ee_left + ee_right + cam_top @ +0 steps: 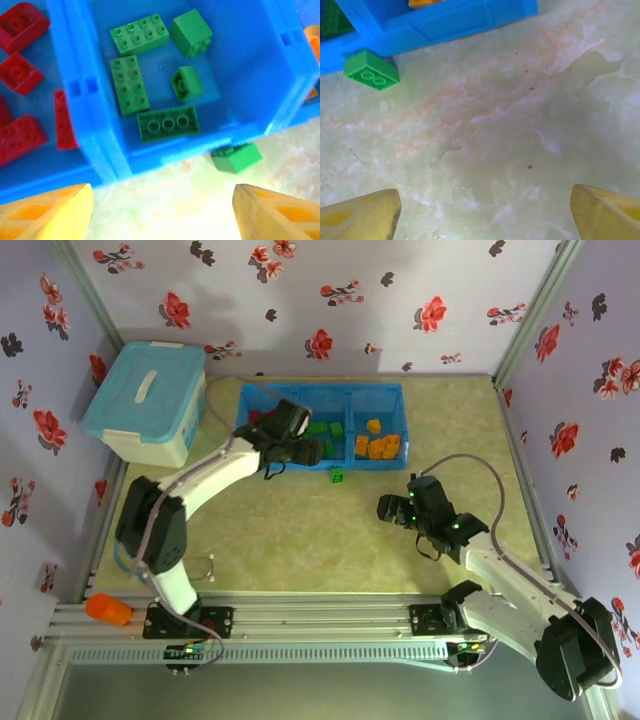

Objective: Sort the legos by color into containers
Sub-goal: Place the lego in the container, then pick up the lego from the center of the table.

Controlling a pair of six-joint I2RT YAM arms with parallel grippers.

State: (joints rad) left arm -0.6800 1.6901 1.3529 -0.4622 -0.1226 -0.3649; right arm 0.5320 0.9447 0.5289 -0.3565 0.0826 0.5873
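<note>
The containers are three joined compartments of a bright blue tray (385, 392). Red legos (20, 80) lie in the left compartment, several green legos (130, 85) in the middle one, yellow-orange legos (380, 445) in the right one. One green lego (337, 476) sits on the table just outside the tray's front wall (150, 152); the left wrist view has it as a green lego (236, 157), the right wrist view as a green lego (371, 70). My left gripper (300, 447) hovers over the tray's front edge, open and empty (162, 215). My right gripper (395, 510) stands open over bare table (485, 215).
A pale blue lidded tub (148, 400) stands left of the tray. An orange object (107, 610) lies on the front rail at the left. Flowered walls close in the table on three sides. Bare marbled tabletop (300, 530) stretches between tray and arm bases.
</note>
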